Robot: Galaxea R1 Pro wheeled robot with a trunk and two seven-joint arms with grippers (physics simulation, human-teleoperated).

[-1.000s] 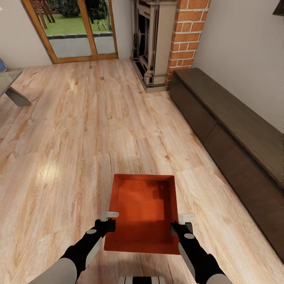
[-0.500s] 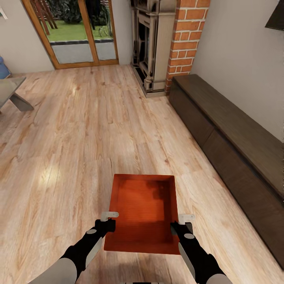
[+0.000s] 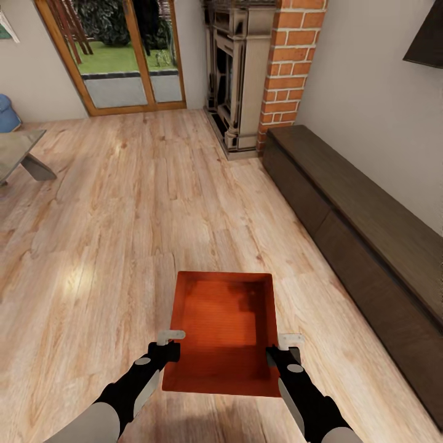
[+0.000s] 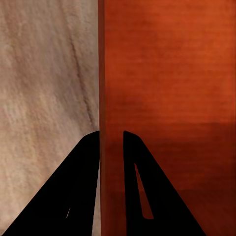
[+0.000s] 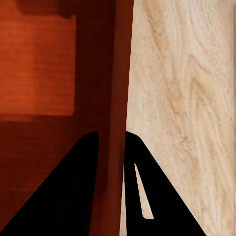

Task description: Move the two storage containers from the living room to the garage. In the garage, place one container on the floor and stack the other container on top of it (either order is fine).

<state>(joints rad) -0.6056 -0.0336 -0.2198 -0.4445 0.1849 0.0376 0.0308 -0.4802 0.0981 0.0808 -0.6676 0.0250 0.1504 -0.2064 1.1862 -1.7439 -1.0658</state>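
Note:
I hold one orange-red storage container (image 3: 218,326) low in front of me, above the living room's light wood-plank floor (image 3: 141,203). My left gripper (image 3: 169,344) is shut on its left wall and my right gripper (image 3: 280,347) is shut on its right wall, both near the bin's close end. In the left wrist view the left gripper (image 4: 111,135) pinches the thin wall, with the container's ribbed bottom (image 4: 167,73) beside it. In the right wrist view the right gripper (image 5: 111,135) clamps the opposite wall of the container (image 5: 44,73). A second container is out of view.
A long dark low cabinet (image 3: 363,227) runs along the right wall. The brick fireplace (image 3: 246,74) stands at the back, beside wood-framed glass doors (image 3: 117,55). A grey table (image 3: 18,154) and a blue seat corner (image 3: 7,114) are at far left, and a TV corner (image 3: 427,40) at upper right.
The whole room has slid downward in the head view, so the camera has moved. The container and both grippers keep the same place and grip.

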